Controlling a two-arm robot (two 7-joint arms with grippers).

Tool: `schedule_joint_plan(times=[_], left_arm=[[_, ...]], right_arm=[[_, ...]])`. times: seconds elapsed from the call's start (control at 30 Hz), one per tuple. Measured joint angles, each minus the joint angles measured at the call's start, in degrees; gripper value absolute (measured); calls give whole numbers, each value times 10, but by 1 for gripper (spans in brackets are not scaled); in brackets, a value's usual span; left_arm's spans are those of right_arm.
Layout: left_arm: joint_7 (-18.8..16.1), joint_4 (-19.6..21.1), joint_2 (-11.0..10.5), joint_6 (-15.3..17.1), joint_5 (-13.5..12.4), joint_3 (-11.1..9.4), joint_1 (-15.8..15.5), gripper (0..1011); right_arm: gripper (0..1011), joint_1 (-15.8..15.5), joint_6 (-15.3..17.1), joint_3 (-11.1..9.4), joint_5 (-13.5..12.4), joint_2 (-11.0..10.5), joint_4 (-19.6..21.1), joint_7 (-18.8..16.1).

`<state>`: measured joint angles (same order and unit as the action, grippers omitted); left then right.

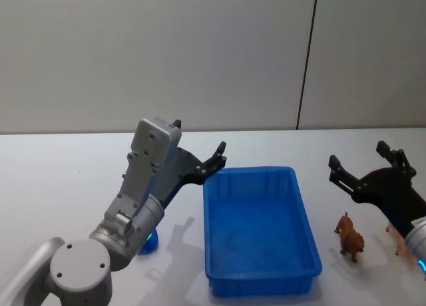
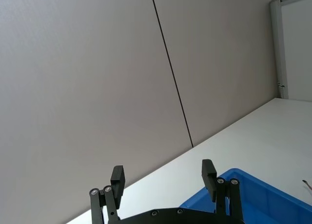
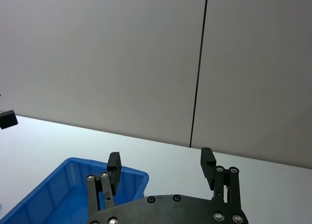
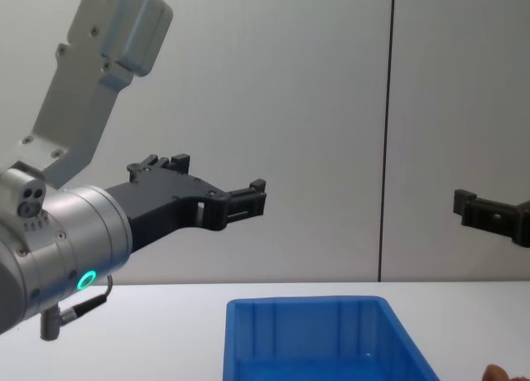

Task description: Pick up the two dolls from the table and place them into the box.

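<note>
Two dolls sit on the white counter (image 1: 66, 186), both to the right of the blue box (image 1: 263, 283). Reading from the box's middle in my head view, the brown-orange doll (image 1: 349, 237) stands at 3 o'clock, near the box's wall but apart from it. The lighter doll lies farther out at 3 o'clock, partly hidden behind my right arm. I have the left gripper (image 2: 163, 173) raised at about 11 o'clock, by the box's far left corner, jaws spread wide with nothing between them. The right gripper (image 3: 161, 160) hangs at 2 o'clock, beyond the brown-orange doll, jaws likewise wide apart. In the chest view both grippers sit well above the box's rim.
</note>
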<state>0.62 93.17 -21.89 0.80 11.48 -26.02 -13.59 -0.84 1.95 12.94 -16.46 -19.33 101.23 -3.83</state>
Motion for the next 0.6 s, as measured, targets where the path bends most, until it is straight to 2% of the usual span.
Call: schedule_joint_plan(times=[0.6], left_arm=[[0,0,0,0,0,0,0,1001]], right_arm=[[1001,0,0,0,0,0,0,0]])
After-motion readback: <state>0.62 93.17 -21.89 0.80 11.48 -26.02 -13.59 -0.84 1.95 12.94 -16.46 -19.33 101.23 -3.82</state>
